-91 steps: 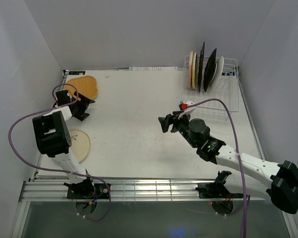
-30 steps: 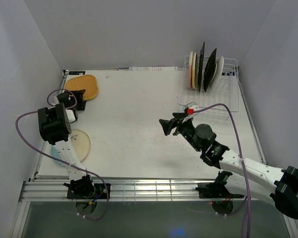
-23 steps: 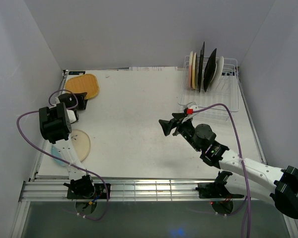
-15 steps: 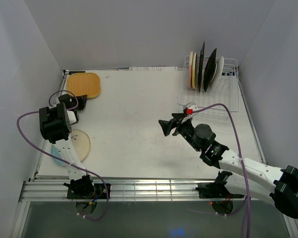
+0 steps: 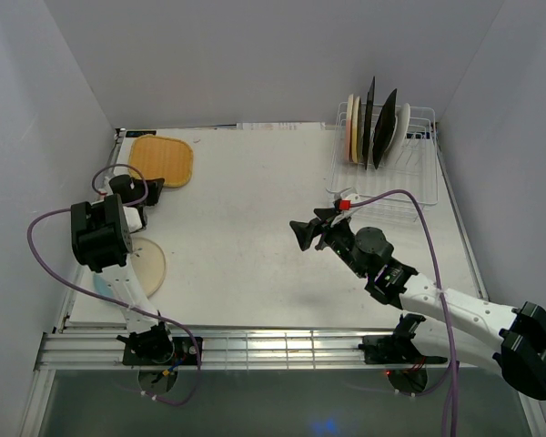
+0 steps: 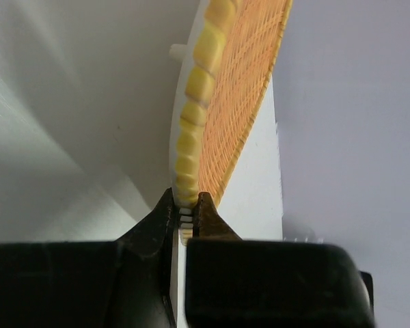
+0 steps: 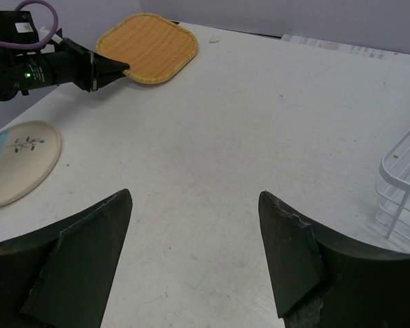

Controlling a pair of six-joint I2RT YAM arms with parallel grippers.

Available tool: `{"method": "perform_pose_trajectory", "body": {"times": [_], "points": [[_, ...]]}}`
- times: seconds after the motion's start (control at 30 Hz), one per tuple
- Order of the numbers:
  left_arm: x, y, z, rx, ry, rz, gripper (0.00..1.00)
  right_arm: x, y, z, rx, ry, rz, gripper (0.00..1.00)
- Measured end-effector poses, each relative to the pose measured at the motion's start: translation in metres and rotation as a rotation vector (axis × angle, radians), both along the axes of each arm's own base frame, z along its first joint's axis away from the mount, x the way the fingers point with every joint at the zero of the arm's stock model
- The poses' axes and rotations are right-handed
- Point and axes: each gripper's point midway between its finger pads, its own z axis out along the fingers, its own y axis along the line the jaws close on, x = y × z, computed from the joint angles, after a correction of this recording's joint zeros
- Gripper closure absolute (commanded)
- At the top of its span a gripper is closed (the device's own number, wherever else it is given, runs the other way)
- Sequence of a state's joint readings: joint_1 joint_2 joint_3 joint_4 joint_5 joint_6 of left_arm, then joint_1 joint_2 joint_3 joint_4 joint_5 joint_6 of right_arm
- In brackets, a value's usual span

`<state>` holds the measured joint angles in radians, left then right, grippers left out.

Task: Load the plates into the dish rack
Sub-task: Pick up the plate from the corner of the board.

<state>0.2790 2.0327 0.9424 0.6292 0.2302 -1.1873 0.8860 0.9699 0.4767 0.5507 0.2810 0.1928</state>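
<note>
The square orange ribbed plate (image 5: 161,160) lies at the table's back left. My left gripper (image 5: 149,186) is shut on its near rim. In the left wrist view the yellow ribbed edge (image 6: 191,130) sits pinched between the gripper (image 6: 186,205) jaws. My right gripper (image 5: 302,228) hovers open over mid-table, holding nothing. Its wrist view shows the gripper (image 7: 195,198) with bare table between the fingers, and the orange plate (image 7: 148,48) far off. A round cream plate (image 5: 146,265) lies near the left edge, with a blue section at its left. The white dish rack (image 5: 409,177) at back right holds several upright plates (image 5: 373,123).
White walls close in the table on the left, back and right. The left arm's purple cable (image 5: 50,223) loops beside its elbow. The rack's near corner (image 7: 403,184) shows at the right of the right wrist view. A metal rail (image 5: 282,346) runs along the near edge.
My left gripper has shut on the orange plate's rim. The plate has shifted a little to the right. The right arm has stayed still.
</note>
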Motion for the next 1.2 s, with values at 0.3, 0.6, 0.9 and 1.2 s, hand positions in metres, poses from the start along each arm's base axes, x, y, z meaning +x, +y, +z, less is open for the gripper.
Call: {"method": "perform_pose_trajectory", "body": {"times": [0.3,0.6,0.9,1.2], "points": [[-0.03,-0.024,0.034,0.161,-0.007,-0.096,1.0,0.002,0.003,-0.01,-0.04,0.006,0.007,0.19],[-0.047,-0.068,0.086,0.378,-0.08,-0.196,1.0,0.006,0.008,-0.021,-0.088,0.018,0.013,0.19],[-0.066,-0.094,0.104,0.431,-0.092,-0.274,1.0,0.006,0.019,-0.032,-0.143,0.017,0.06,0.19],[-0.085,-0.118,0.095,0.349,0.05,-0.423,1.0,-0.004,0.04,-0.035,-0.232,-0.041,0.116,0.18]]}}
